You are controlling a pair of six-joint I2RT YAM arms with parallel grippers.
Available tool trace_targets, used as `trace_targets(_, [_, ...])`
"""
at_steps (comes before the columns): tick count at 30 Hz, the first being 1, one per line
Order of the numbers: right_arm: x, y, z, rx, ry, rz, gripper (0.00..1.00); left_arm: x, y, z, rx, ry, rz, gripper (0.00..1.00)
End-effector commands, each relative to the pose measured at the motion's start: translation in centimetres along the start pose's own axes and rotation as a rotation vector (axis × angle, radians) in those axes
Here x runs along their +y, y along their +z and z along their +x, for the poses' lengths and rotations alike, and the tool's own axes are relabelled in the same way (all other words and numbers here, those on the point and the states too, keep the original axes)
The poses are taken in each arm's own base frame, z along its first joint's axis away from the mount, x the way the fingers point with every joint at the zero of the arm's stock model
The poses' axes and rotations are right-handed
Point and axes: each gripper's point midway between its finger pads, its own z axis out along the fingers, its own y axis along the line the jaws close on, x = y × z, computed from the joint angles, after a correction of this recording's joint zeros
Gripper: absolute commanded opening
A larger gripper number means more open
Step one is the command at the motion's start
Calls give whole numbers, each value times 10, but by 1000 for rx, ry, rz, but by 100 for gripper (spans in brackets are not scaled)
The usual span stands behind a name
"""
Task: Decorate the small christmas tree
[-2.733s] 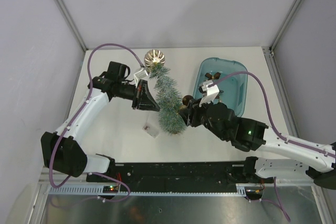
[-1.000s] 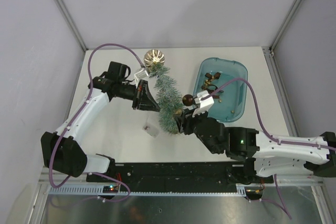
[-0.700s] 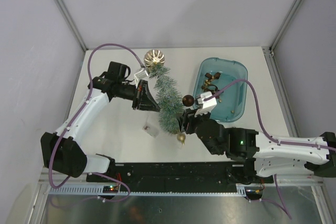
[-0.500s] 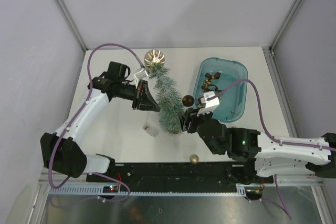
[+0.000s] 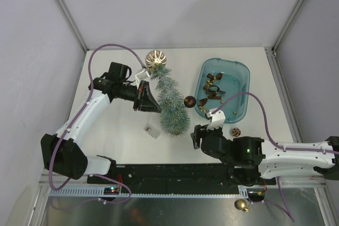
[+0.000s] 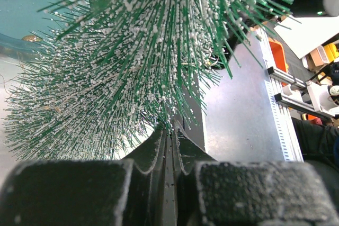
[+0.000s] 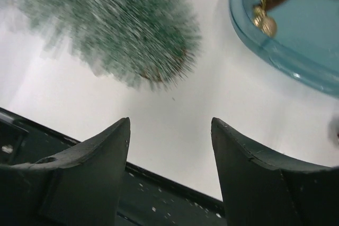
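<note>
My left gripper [image 5: 154, 102] is closed down to a thin slit on the small christmas tree [image 5: 170, 103], biting into its left flank about halfway along. In my left wrist view the fingers [image 6: 153, 149] meet almost edge to edge, and the frosted bristles [image 6: 137, 67] fan out right beyond their tips, filling most of the view. The tree sits left of the middle of the table [image 5: 116, 130], slanted. Its narrow tip points far, up against a big gold ball [image 5: 155, 58], and its wide end points near. I cannot tell whether that wide end rests on the table.

My right gripper [image 5: 195, 136] stands wide apart and holds nothing. It is near and to the right of the tree's wide end, close by but not touching. From my right wrist the tree [image 7: 116, 25] shows blurred, beyond my open gripper [image 7: 169, 123] and to its left, with bare white table between us.

A brown ball [image 5: 189, 101] lies just beside the tree's right flank, between it and the blue tray [image 5: 242, 70]. The tray holds a few gold and brown ornaments [image 5: 212, 83]. Its rim [image 7: 275, 51] shows far and right in my right wrist view. A pine cone [image 5: 235, 131] lies on the table near the tray, right of my right gripper. A small gold ball [image 5: 241, 205] sits off the table's near edge.
</note>
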Motion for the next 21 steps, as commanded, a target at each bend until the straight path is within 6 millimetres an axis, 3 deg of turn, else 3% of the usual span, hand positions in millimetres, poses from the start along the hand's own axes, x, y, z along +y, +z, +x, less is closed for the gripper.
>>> trace_targets(1, [-27,-12,19,42,128,48,67,-15,-2,-16,-17,57,13,10])
trace_targets(6, [-46,-13,33,78,146,126,69,-14,-2,-14,-16,62,12,10])
trace_targets(10, [-57,2,-1,1,193,166,71,-13,-1,-16,-16,54,11,10])
trace_targets(14, [-91,38,-45,-6,332,188,71,-14,-3,-18,-15,66,-2,10])
trace_targets(16, [-118,60,-62,9,384,217,69,-14,-3,-18,-14,68,-7,10])
trace_targets(18, [-143,80,-73,29,399,256,68,-14,-4,-18,-14,69,-11,10])
trace_targets(21, [-157,113,-74,100,393,271,66,-14,-3,-18,-13,68,-13,10])
